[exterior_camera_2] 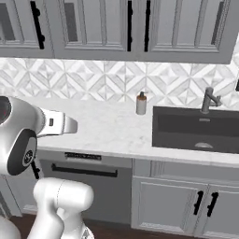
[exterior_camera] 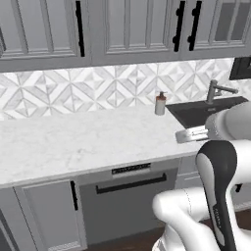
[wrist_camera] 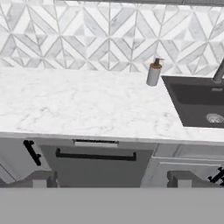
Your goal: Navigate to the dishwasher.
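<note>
— Gripper [wrist_camera: 112,178] state? 
— Fingers spread wide, nothing between them, pointing forward and down at the cabinets.
— Where is the dishwasher [wrist_camera: 98,168]?
— Straight ahead and just below the gripper, slightly to its left; the bar handle [wrist_camera: 95,155] runs level, crosswise to the fingers.
— Beyond it?
— Counter [wrist_camera: 83,107], then the soap bottle [wrist_camera: 153,72] and sink [wrist_camera: 199,103] ahead to the right. I judge the base nearly arrived.

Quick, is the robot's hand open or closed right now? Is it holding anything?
Gripper: open, fingers spread wide apart, holding nothing, up in front of the dishwasher.
</note>
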